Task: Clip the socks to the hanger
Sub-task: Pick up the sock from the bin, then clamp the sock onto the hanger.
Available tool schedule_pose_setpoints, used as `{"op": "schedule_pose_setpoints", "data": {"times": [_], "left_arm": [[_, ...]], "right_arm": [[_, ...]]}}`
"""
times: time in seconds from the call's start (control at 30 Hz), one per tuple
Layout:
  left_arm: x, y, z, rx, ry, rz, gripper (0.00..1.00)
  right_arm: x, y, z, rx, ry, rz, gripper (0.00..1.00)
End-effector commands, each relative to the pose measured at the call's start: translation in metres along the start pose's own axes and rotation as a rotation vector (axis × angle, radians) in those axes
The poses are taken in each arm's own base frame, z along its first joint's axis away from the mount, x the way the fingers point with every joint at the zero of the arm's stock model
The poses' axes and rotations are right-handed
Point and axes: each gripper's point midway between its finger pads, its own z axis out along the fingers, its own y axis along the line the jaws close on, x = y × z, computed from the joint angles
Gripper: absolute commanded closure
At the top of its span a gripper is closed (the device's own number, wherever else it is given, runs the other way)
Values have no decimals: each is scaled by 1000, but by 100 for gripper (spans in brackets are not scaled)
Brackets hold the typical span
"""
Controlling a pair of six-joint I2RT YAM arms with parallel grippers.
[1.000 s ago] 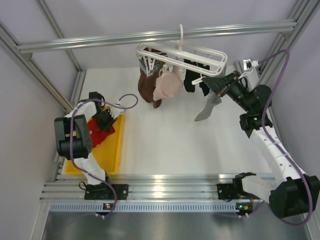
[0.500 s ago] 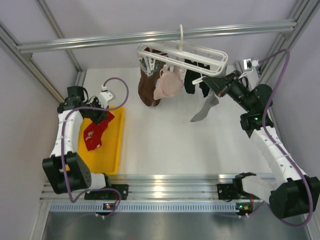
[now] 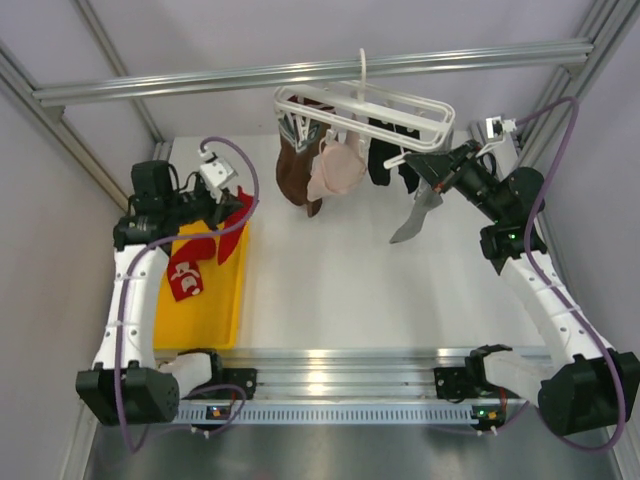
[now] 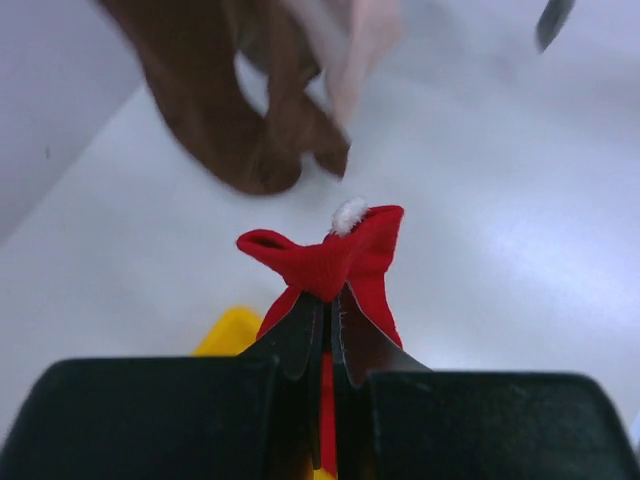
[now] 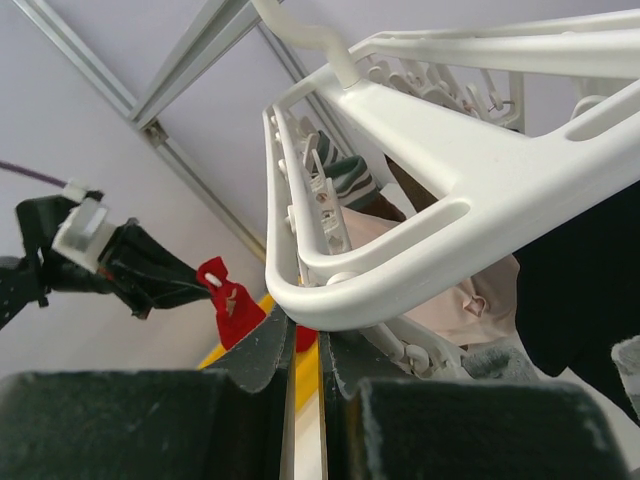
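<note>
My left gripper (image 3: 232, 208) (image 4: 330, 295) is shut on a bright red sock (image 3: 240, 212) (image 4: 340, 255) and holds it up above the far end of the yellow tray (image 3: 225, 300). A second red sock with white markings (image 3: 187, 276) lies in the tray. The white hanger (image 3: 400, 105) (image 5: 450, 170) hangs from its hook at the back. My right gripper (image 3: 432, 168) (image 5: 305, 325) is closed to a thin slit at the underside of the hanger's right corner. A grey sock (image 3: 418, 215) (image 5: 495, 360) dangles just below it. The right wrist view shows the held red sock (image 5: 228, 300).
A dark-brown sock (image 3: 295, 180) (image 4: 240, 130), a pale-pink garment (image 3: 338, 170) and a black sock (image 3: 385, 160) hang from the hanger's pegs. An aluminium frame bar (image 3: 300, 75) runs above the hanger. White walls close in both sides.
My left arm has risen from the tray and moved right towards the hanger, lifting one red sock. The grey sock has swung slightly. The right arm has stayed put.
</note>
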Motion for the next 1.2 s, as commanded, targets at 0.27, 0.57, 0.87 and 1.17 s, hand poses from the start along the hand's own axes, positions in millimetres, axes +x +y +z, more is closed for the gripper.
{"op": "schedule_pose_setpoints", "data": {"times": [0.27, 0.57, 0.87, 1.17], "left_arm": [[-120, -131, 56, 221, -538, 387, 100], [-141, -179, 102, 206, -670, 593, 100], [-155, -194, 135, 223, -703, 622, 100], [-178, -220, 154, 239, -697, 667, 100]], "right_arm": [[-13, 21, 3, -96, -5, -43, 100], [-5, 30, 2, -142, 31, -50, 100], [8, 28, 4, -145, 74, -61, 100], [8, 27, 9, -129, 67, -50, 100]]}}
